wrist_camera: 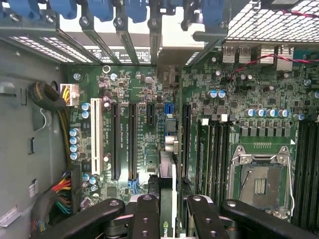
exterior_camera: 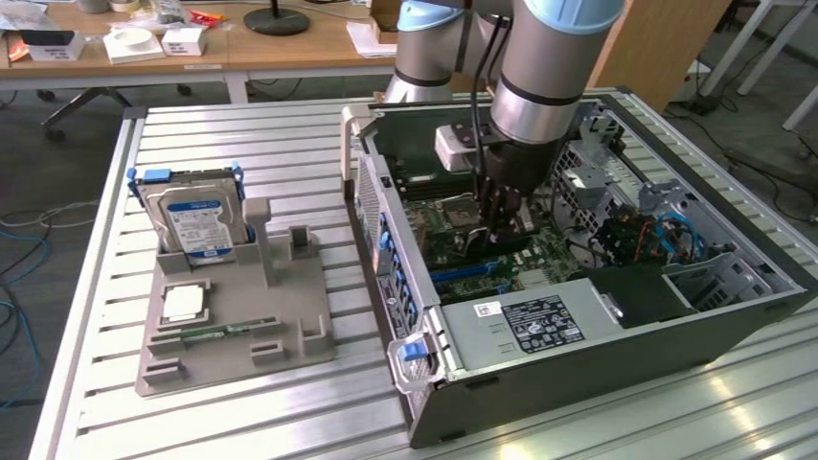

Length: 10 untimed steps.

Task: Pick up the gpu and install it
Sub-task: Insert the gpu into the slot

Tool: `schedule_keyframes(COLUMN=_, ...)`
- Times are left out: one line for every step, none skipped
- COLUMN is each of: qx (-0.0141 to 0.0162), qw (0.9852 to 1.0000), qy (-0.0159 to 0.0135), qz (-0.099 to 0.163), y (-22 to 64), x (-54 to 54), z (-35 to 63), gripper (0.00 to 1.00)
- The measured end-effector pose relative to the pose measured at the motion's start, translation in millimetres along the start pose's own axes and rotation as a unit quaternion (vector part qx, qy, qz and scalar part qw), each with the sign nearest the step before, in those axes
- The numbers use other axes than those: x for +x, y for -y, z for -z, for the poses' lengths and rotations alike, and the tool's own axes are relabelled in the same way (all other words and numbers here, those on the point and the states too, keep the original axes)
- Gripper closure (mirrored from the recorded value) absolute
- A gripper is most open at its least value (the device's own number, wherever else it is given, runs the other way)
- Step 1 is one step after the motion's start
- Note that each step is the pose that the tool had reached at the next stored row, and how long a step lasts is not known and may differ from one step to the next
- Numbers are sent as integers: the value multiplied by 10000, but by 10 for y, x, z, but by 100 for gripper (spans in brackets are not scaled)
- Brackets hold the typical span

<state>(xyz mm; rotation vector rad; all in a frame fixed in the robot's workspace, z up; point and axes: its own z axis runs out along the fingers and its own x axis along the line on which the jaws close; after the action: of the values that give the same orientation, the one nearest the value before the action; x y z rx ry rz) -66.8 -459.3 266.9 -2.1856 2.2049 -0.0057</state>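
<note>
Inside the open case (exterior_camera: 715, 335), the end effector (wrist_camera: 170, 204) pinches the gpu (wrist_camera: 167, 172) edge-on above the motherboard (wrist_camera: 144, 99).

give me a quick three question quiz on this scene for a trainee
1. True or false: the hard drive stands upright in the grey holder.
2. What does the gripper grip? A: a memory stick. B: the gpu. C: a cable.
3. In a few words: where is the gripper?

Key: 1 true. 2 B. 3 inside the open computer case, above the motherboard.
</note>
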Motion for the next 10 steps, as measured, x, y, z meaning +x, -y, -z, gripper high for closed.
schedule_keyframes(qx=0, qw=10000, qy=0, qz=0, y=-3, x=0, z=-12, gripper=74)
schedule_keyframes(qx=0, qw=10000, qy=0, qz=1, y=-5, x=1, z=-26, gripper=74)
schedule_keyframes(qx=0, qw=10000, qy=0, qz=1, y=-7, x=1, z=-39, gripper=74)
schedule_keyframes(qx=0, qw=10000, qy=0, qz=1, y=-10, x=1, z=-51, gripper=74)
schedule_keyframes(qx=0, qw=10000, qy=0, qz=1, y=-11, x=2, z=-56, gripper=74)
schedule_keyframes(qx=-1, qw=10000, qy=-4, qz=1, y=-11, x=2, z=-55, gripper=74)
schedule_keyframes(qx=0, qw=10000, qy=-4, qz=1, y=-11, x=2, z=-55, gripper=74)
schedule_keyframes(qx=0, qw=10000, qy=-4, qz=1, y=-11, x=2, z=-56, gripper=74)
schedule_keyframes(qx=0, qw=10000, qy=-4, qz=1, y=-11, x=2, z=-56, gripper=74)
schedule_keyframes(qx=0, qw=10000, qy=-3, qz=1, y=-12, x=4, z=-57, gripper=74)
